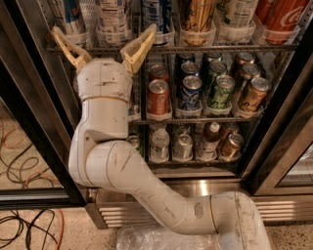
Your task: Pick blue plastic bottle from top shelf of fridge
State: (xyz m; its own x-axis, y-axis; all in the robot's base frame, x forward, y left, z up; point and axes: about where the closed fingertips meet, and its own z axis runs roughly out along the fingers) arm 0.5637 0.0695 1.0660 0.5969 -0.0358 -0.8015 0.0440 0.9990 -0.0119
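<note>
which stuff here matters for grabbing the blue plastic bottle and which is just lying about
For the job: blue plastic bottle, top shelf, fridge, gripper with jaws open at the shelf's edge below that bottle.
Just there: cans on the lower shelves, red cola bottle, cables on the floor.

This is looking like a shop or canteen drinks corner: a commercial fridge is displaying racked cans right of and below the gripper, which is hovering, fingers spread, at the top shelf; cables are trailing far below-left.
</note>
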